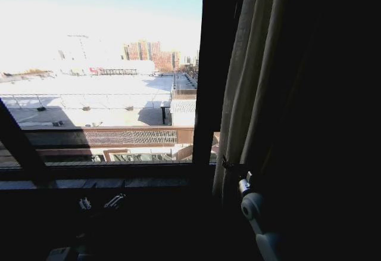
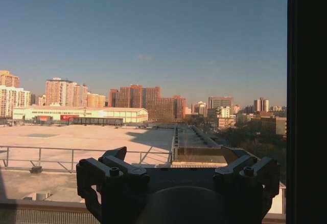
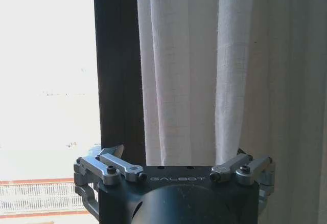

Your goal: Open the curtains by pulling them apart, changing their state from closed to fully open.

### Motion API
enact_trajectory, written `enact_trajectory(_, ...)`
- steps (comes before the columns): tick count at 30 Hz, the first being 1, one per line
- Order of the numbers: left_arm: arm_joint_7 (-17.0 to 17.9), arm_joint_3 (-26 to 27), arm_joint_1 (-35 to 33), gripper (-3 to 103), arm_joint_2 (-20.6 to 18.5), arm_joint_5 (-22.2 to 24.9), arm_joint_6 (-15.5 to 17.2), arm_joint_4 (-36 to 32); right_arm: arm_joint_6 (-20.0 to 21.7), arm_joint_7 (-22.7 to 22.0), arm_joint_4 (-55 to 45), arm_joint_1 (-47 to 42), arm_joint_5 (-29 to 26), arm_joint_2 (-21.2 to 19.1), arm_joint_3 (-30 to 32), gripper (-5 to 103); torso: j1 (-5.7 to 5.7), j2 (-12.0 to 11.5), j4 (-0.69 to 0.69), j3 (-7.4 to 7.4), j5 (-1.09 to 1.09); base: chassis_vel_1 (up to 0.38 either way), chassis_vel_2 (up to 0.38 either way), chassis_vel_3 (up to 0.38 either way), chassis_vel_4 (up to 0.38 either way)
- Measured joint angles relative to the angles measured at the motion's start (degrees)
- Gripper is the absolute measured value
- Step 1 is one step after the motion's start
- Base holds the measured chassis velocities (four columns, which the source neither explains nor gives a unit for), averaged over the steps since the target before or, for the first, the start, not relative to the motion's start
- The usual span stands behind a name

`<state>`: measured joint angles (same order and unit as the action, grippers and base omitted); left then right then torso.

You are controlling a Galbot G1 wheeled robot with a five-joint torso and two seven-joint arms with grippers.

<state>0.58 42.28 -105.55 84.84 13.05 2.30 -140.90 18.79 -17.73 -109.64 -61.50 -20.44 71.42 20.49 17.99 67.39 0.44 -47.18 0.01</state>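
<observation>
We see the curtains [image 1: 250, 88], a tall sheer cream fabric panel with many vertical pleats, gathered toward three o'clock of the head view, just beside the dark vertical window frame bar [image 1: 211, 76]. The glass toward nine o'clock stands uncovered, with a wide pale rooftop [image 1: 89, 97] and a cluster of reddish tower blocks [image 1: 152, 52] beyond it.

Our right end effector [image 1: 233, 168] sits at about five o'clock in the head view, at the lower edge of the curtains, with the white rounded wrist joint [image 1: 251, 204] below it. In the right wrist view the right end effector [image 3: 176, 152] faces the pleats squarely; its silver linkage arms are spread wide to either side of the black body, so it reads as open, with the curtain fabric [image 3: 204, 70] hanging between and beyond the two sides. Whether the fingertips touch the cloth we cannot tell, since the tips are hard to make out against it.

Our left end effector [image 1: 101, 202] rests low at about seven o'clock, in deep shadow below the dark window sill [image 1: 95, 180], well apart from the curtains. In the left wrist view the left end effector [image 2: 176, 160] is open as well, its black linkages splayed apart, pointing out through the bare glass at the rooftop and skyline.
</observation>
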Motion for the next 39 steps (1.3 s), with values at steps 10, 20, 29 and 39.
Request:
enact_trajectory(10, 0.1, 0.7, -1.2, 100, 0.2, -0.5, 0.3, 0.1, -4.3, 1.0, 17.6, 12.9, 6.6, 3.7, -0.6, 100, 0.01, 0.0, 0.0, -0.01, 0.01, 0.0, 0.0, 0.0, 0.0)
enact_trajectory(20, 0.1, 0.7, -1.8, 100, 1.1, -1.5, 0.1, -0.5, -5.3, 0.7, 25.6, 20.3, 8.0, 5.7, 0.8, 100, 0.01, 0.0, 0.01, -0.01, 0.01, 0.0, 0.0, 0.0, 0.0)
enact_trajectory(29, 0.1, 0.4, -1.8, 100, 2.0, -2.2, 0.0, -0.9, -6.2, 0.9, 27.6, 22.7, 7.8, 6.0, 1.4, 76, 0.01, 0.0, 0.0, -0.01, 0.01, 0.0, 0.0, 0.0, 0.0)
enact_trajectory(39, 0.1, 0.5, -2.1, 100, 2.3, -2.4, 0.0, -1.6, -6.4, 0.9, 28.5, 24.0, 7.5, 5.9, 1.8, 37, 0.0, 0.0, 0.0, 0.0, 0.01, 0.0, 0.0, 0.0, 0.0)
